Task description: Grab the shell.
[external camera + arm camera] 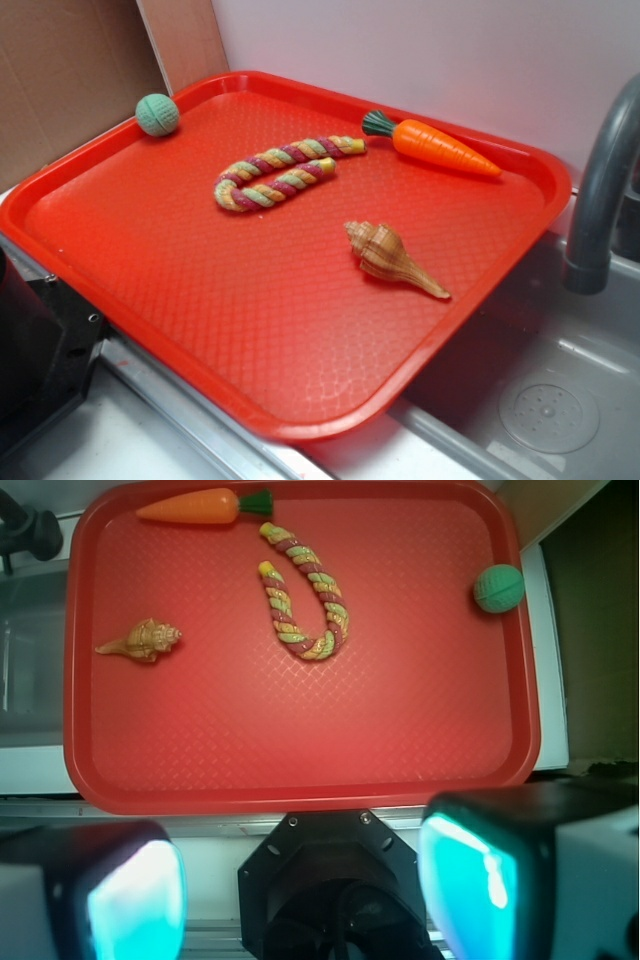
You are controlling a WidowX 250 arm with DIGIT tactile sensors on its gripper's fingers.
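The shell (385,255) is tan-brown with ridged whorls and a long pointed tail. It lies on the right side of the red tray (250,330). In the wrist view the shell (145,640) shows at the tray's left, its tail pointing left. My gripper (300,885) hangs high above and off the tray's near edge, open, with its cyan-padded fingers (470,880) wide apart and nothing between them. The exterior view does not show the gripper.
On the tray also lie an orange toy carrot (440,148), a multicoloured rope loop (280,172) and a green ball (157,114). A grey faucet (600,190) and a sink basin (540,400) stand to the right. The robot's black base (335,880) sits below the gripper.
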